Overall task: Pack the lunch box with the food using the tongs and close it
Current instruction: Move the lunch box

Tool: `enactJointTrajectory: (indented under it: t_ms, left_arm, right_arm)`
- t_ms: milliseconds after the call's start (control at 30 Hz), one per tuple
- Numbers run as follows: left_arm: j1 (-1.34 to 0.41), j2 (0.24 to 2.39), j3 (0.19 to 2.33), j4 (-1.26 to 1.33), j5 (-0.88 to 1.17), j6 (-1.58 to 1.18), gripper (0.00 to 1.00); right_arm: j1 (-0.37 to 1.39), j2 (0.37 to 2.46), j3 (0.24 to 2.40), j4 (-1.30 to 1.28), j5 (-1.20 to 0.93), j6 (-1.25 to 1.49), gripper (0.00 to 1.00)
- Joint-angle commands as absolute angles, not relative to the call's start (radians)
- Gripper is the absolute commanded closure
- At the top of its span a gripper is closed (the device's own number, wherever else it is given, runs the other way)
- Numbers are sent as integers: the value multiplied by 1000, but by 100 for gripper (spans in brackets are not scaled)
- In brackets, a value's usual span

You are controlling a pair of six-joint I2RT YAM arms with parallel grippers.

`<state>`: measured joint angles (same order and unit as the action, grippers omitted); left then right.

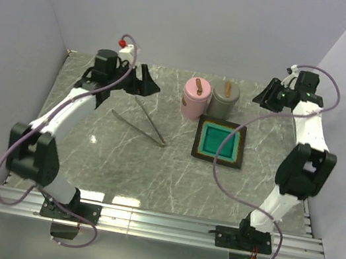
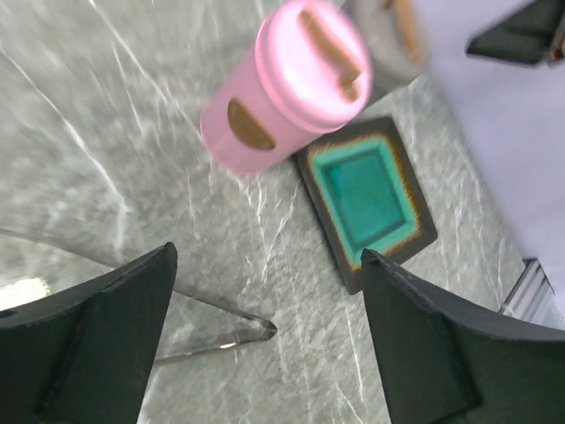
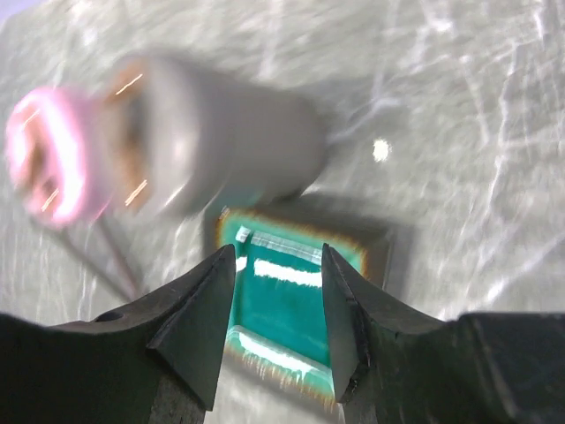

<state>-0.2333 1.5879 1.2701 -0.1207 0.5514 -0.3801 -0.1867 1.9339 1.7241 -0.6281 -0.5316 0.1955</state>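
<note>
pink cup (image 3: pixel 53 168) and grey cup (image 3: pixel 229 141) blurred in right wrist view, tongs (image 2: pixel 252 331) partly behind a finger (image 2: pixel 97 340) of left tool (image 2: pixel 267 252), grey cup cut off at left wrist view's top

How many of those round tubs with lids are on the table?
2. The pink tub stands behind the square tray's far left corner, and the grey tub is close beside it on the right. Nothing suggests a hidden one.
</note>
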Motion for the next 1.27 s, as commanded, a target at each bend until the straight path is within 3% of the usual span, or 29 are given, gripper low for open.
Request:
enactJointTrajectory:
  t_ms: [0, 367, 433, 567, 667, 900, 1233]
  left_arm:
    - [-210, 1418, 1221, -101, 506, -341, 7]
    - [-169, 1149, 1154, -358, 416, -146, 1]
    - [-169, 1134, 1154, -403, 382, -109, 0]
    - [-169, 1056, 1108, -462, 324, -58, 1]
    - [-169, 985, 1031, -474, 305, -28, 1]
    - [-169, 923, 916, -517, 143, -32, 0]
    - [-169, 861, 890, -525, 140, -28, 0]
  right_arm:
    - [-178, 1749, 1613, -655, -591, 89, 49]
    - [-143, 1250, 1253, -699, -585, -107, 45]
    - [-101, 1174, 1191, -709, -539, -142, 40]
    - [-12, 1062, 1079, -701, -462, -202, 14]
    - [66, 1003, 1003, -686, -414, -203, 7]
    - [175, 922, 887, -650, -351, -158, 4]
    - [212, 880, 870, -667, -330, -141, 1]
